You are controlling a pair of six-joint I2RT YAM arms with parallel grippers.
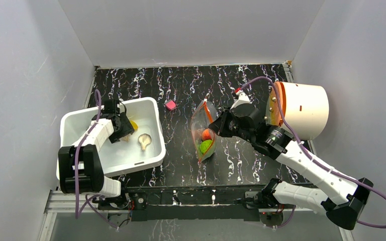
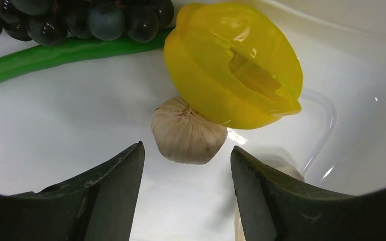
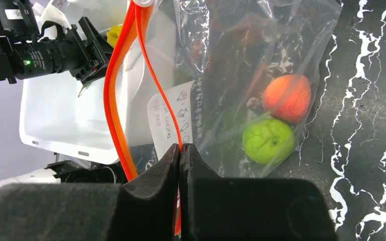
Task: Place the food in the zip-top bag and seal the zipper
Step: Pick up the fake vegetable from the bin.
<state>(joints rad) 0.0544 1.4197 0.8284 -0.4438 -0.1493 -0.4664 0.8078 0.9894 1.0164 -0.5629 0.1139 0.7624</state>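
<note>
Meanwhile the right gripper [image 3: 181, 150] is clamping the clear plastic bag's [image 3: 231, 55] orange-red zipper strip [image 3: 114, 100], propping its mouth open mid-frame, as the left gripper's [image 2: 187, 153] parted fingers are framing the beige garlic [image 2: 183, 135] in the white bin [image 1: 153, 108]

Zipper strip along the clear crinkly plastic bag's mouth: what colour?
The zipper strip is orange-red; right wrist view shows it best.

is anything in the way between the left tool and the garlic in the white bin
Nothing visible. The left tool is open and the garlic lies just ahead of its gap; the yellow piece overlaps only the garlic's far side.
</note>
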